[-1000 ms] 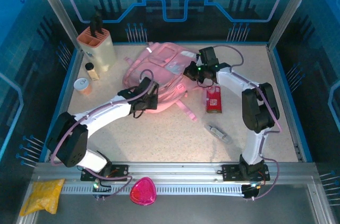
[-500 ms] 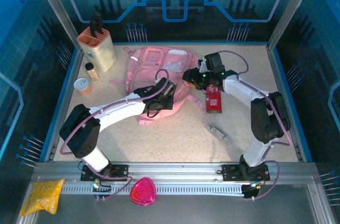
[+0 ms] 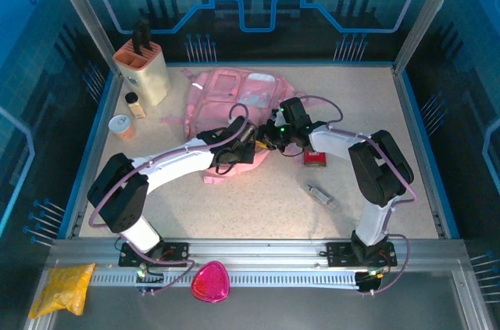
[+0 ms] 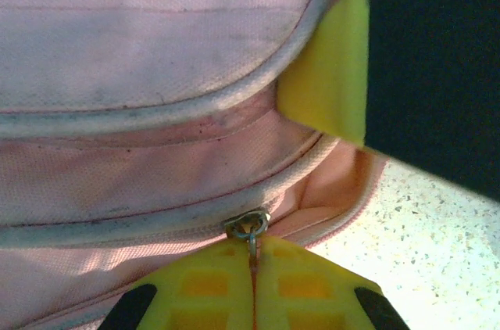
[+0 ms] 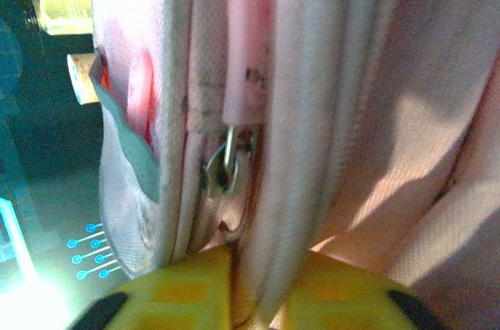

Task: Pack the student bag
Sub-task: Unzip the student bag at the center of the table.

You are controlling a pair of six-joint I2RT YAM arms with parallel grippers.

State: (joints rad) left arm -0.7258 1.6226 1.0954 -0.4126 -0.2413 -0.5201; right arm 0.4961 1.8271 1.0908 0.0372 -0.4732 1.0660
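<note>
The student bag (image 3: 226, 99), a big soft pink backpack, lies at the back centre of the table. My left gripper (image 3: 247, 139) is at its near edge, shut on the metal zipper pull (image 4: 251, 245), which hangs from the slider (image 4: 248, 224). My right gripper (image 3: 270, 133) meets the bag from the right, close beside the left one. It is shut on a fold of the bag's pink piped edge (image 5: 289, 213), just below another zipper slider (image 5: 225, 164). One yellow finger (image 4: 328, 72) of the right gripper shows in the left wrist view.
A knife block (image 3: 142, 68), a small bottle (image 3: 135, 105) and a cup (image 3: 122, 126) stand at the back left. A red carton (image 3: 315, 158) and a small silver object (image 3: 322, 196) lie right of the bag. A magenta pouch (image 3: 210, 282) and yellow bag (image 3: 62, 287) rest on the near rail.
The bag turned and slid left a second ago. Since then the right gripper has swung left and down to the bag's near edge beside the left gripper, which also moved right.
</note>
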